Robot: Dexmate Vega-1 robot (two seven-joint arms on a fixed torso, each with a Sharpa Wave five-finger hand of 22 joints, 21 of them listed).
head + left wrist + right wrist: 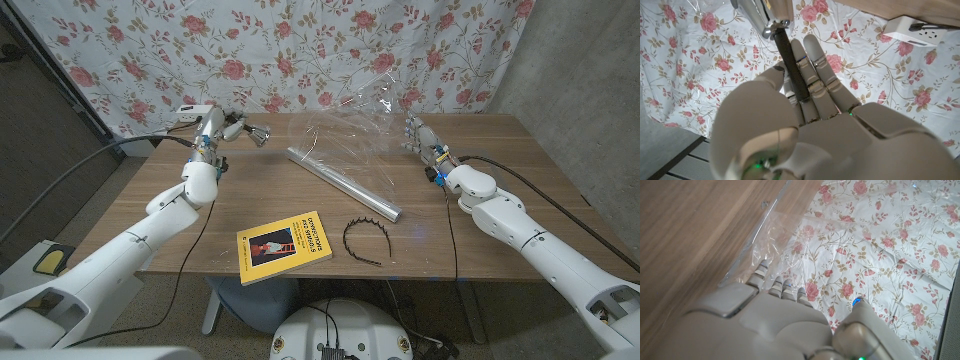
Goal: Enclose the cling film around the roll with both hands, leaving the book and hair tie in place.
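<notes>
Lifting flimsy, clingy cling film (350,125) at two o'clock, the right hand (420,135) rests open against its edge; left hand (222,128) hangs released beyond the roll (342,182).

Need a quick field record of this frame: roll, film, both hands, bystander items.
roll: silver roll lies diagonally on the wooden table
film: clear cling film lifted off the roll, standing up toward the far edge
right hand: right hand at the film's right edge, fingers touching it; grip open
left hand: left hand raised at the far left, apart from the film
book: yellow book near the front edge
hair tie: black hairband beside the book
</notes>
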